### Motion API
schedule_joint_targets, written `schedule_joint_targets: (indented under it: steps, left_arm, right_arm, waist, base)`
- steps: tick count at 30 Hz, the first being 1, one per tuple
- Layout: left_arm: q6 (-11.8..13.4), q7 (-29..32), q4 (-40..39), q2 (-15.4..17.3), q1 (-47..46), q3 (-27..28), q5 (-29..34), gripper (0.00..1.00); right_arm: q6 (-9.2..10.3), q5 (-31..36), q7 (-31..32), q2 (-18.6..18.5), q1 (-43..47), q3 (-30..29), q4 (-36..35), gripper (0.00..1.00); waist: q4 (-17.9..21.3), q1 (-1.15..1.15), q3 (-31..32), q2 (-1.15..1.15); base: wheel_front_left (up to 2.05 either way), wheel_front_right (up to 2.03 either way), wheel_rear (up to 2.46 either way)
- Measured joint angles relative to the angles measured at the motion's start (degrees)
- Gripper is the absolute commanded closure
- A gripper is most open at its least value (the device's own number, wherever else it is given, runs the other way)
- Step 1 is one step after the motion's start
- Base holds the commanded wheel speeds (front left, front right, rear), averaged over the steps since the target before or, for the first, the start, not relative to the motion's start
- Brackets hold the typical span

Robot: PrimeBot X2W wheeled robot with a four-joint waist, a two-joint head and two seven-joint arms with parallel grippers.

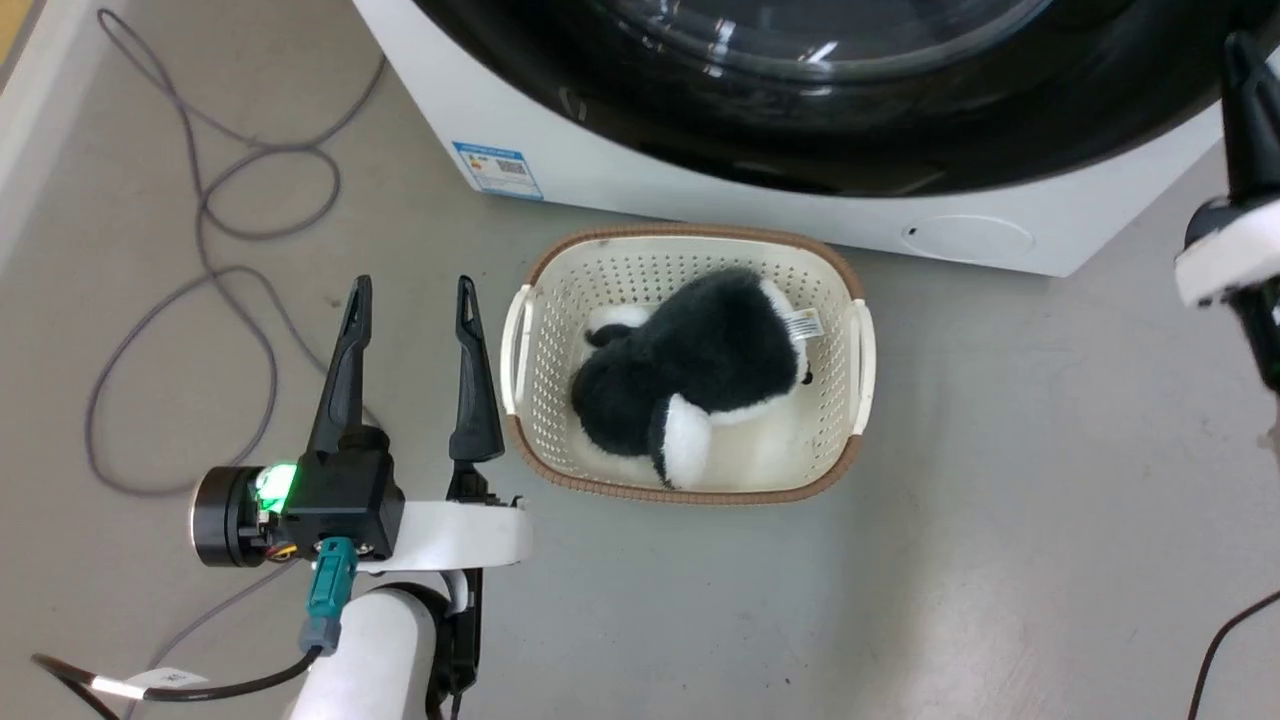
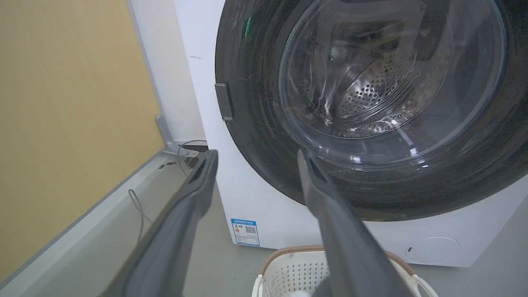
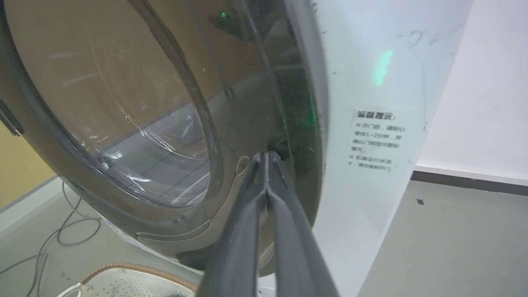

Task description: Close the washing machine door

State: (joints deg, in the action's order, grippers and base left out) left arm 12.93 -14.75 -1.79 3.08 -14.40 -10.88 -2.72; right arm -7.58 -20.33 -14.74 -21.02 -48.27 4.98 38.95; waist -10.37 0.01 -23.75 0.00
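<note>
Right gripper, fingers pinched together and empty, is pointing at the washing machine door; left gripper is gaping wide, empty.

Glossy black washing machine door — perforated plastic basket

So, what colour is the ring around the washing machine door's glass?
Glossy black. The washing machine door shows best in the left wrist view.
</note>
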Motion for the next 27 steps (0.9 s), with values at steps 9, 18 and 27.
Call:
schedule_joint_targets:
  steps: [9, 18, 27]
  left_arm:
    - [0.1, 0.0, 0.3, -0.1, -0.5, 0.2, -0.1, 0.0]
    - [0.1, 0.0, 2.0, 0.0, 1.7, 2.4, 0.2, 0.0]
    - [0.1, 0.0, 2.8, 0.9, 4.3, 4.0, 1.1, 0.0]
  right_arm:
    - [-0.01, 2.9, 0.0, 0.9, -3.6, -2.5, 5.1, 1.0]
    - [0.02, 7.8, 0.0, 5.0, 6.5, -5.4, -9.3, 1.0]
    - [0.03, 15.2, 0.0, 11.2, 19.4, -10.7, -25.7, 1.0]
  waist:
    - [-0.3, 0.0, -0.1, 0.0]
    - [2.6, -0.01, 4.7, 0.0]
    - [7.5, -0.01, 10.5, 0.0]
  base:
    - [0.0, 0.0, 0.0]
    - [0.0, 0.0, 0.0]
    - [0.0, 0.0, 0.0]
